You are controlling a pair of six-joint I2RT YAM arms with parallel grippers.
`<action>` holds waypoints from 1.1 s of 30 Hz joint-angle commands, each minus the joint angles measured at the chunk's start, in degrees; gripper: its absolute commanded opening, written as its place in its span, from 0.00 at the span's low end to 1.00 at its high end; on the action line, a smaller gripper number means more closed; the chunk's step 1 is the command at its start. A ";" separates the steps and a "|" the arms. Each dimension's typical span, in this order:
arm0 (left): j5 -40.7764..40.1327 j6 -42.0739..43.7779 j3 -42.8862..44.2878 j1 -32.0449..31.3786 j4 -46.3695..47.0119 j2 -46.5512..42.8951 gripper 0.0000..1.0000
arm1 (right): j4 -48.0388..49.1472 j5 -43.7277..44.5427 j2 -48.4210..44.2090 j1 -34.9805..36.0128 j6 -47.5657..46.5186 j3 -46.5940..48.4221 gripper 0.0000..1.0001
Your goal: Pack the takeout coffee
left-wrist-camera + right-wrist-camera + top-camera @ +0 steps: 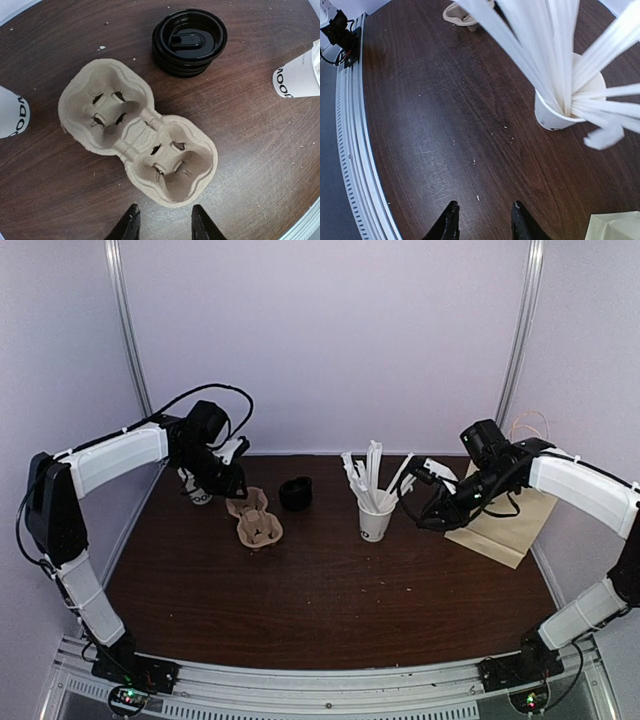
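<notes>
Left gripper (165,215) aloft near pulp carrier (140,131)

Top view: light is even and diffuse from above, the walls wash pale lilac, and the table (320,590) takes only faint soft shadows just beside the pulp carrier (258,525); the whole picture is soft, with fine detail low. Left wrist view: the carrier is sharp with dark-shaded wells, small glints sit on the glossy black lids (189,42) beyond it, the left hand (165,209) in front of it reads as featureless black, and the table rim bows at the corners. Right wrist view: the straws (545,45) nearer the lens than the carrier are blown white and blurred, and a broad pale sheen lies on the wood below it.
</notes>
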 commanded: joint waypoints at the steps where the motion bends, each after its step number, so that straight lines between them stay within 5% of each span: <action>1: 4.70 6.11 4.90 -0.73 -3.86 3.43 0.39 | 2.05 -4.58 -1.75 -6.30 1.76 -2.91 0.36; 7: 3.87 9.72 5.15 -1.29 -5.41 4.44 0.51 | 9.22 -4.16 -6.85 -8.95 -0.22 -13.22 0.36; 15: -11.66 9.84 11.02 -1.29 -5.92 1.86 0.50 | 10.57 -3.93 -4.96 -10.03 -0.46 -13.40 0.36; 21: -20.31 12.69 24.00 1.47 -12.84 4.46 0.44 | 10.69 -5.34 -3.10 -10.04 -0.42 -12.98 0.38; 33: -9.17 8.16 45.99 12.93 -22.82 17.93 0.43 | 10.83 -5.23 -4.77 -10.04 -0.88 -13.75 0.39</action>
